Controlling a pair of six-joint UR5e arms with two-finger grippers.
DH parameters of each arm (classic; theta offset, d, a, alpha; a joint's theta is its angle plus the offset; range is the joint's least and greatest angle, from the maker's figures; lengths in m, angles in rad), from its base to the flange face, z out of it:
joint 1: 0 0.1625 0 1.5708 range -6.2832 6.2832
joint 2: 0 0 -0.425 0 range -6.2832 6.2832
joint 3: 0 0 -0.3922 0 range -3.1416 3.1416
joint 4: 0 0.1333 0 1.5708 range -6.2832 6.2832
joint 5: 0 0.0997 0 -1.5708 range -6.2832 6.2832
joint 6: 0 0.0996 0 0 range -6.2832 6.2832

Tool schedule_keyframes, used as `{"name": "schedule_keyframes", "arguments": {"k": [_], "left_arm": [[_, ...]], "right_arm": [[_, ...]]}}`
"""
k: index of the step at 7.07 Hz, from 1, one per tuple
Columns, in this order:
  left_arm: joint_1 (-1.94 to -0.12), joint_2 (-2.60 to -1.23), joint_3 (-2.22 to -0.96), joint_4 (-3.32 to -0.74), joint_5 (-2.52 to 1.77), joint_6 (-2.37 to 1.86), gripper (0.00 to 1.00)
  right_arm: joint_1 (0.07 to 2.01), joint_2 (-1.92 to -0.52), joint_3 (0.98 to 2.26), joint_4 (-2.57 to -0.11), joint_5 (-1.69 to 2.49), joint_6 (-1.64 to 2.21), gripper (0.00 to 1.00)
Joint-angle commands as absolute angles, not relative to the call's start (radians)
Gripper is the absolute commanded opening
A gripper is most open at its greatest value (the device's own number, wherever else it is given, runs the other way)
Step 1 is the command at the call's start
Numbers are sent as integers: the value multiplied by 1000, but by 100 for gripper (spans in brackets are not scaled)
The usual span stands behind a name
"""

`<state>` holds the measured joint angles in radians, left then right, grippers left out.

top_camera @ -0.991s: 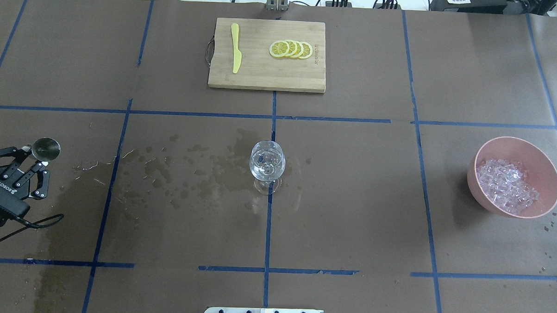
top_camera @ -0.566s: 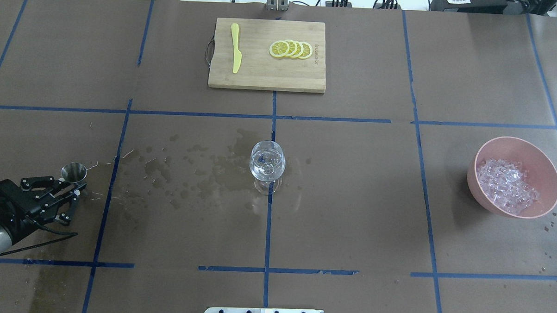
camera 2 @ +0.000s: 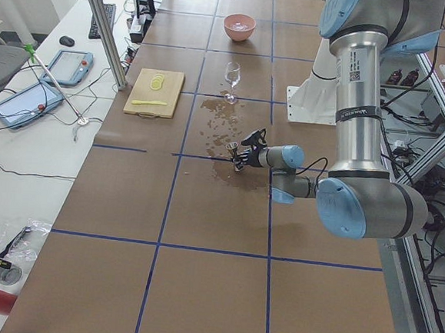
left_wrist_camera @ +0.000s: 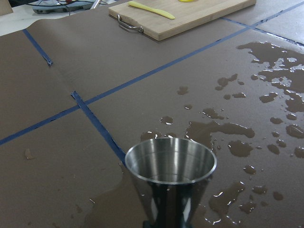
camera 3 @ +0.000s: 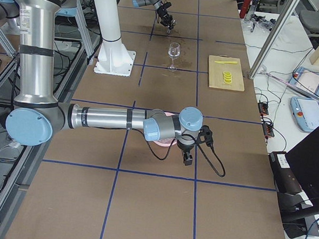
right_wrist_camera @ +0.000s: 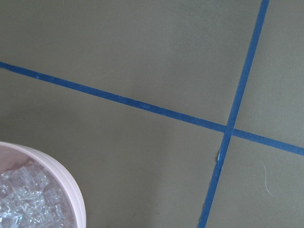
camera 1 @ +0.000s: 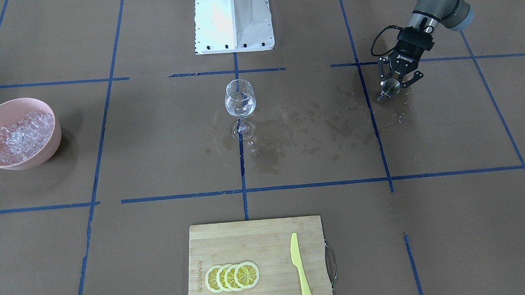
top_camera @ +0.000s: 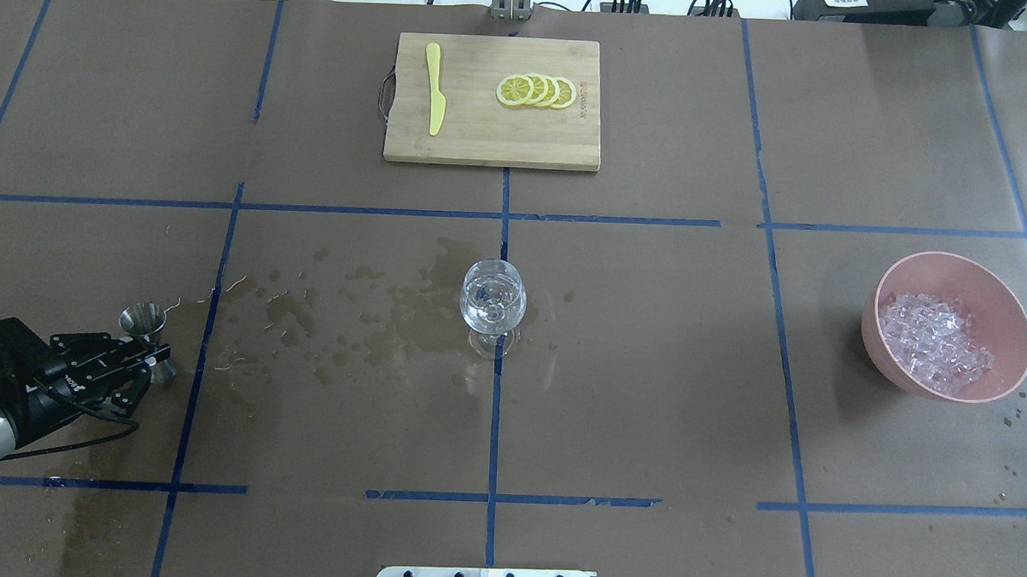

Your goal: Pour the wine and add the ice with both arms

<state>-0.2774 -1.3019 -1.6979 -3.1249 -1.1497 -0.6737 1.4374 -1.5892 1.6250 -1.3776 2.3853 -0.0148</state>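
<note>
While the left end effector (top_camera: 154,357) clasped one jigger (top_camera: 143,319), one glass (top_camera: 493,301), one bowl (top_camera: 872,331) of ice (top_camera: 934,342) and four lemon slices (top_camera: 537,91) sat apart; right end effector was fully open.

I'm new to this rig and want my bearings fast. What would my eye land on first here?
The dark wet patches splashed over the brown paper between the stemmed glass at the table's centre and the left gripper, which holds a steel jigger upright. Next, the pink bowl of ice on the robot's right, and the cutting board with lemon slices and a yellow knife across the table.
</note>
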Motion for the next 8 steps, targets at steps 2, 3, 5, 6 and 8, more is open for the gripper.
{"name": "schedule_keyframes", "arguments": {"k": [2, 3, 5, 6, 8], "left_arm": [[-278, -1307, -1651, -3287, -911, -701, 0], [-278, -1308, -1610, -3348, -870, -751, 0], [-270, -1315, -1580, -3358, -798, -773, 0], [-265, -1327, -1568, -3343, -795, -773, 0], [-252, -1363, -1520, -3339, -798, -773, 0]], "right_arm": [[1437, -1589, 1626, -1378, 2385, -15, 100], [1437, -1589, 1626, -1378, 2385, -15, 100], [1437, -1589, 1628, -1378, 2385, -15, 100], [1437, -1589, 1629, -1378, 2385, -15, 100], [1437, -1589, 1629, -1378, 2385, -15, 100]]}}
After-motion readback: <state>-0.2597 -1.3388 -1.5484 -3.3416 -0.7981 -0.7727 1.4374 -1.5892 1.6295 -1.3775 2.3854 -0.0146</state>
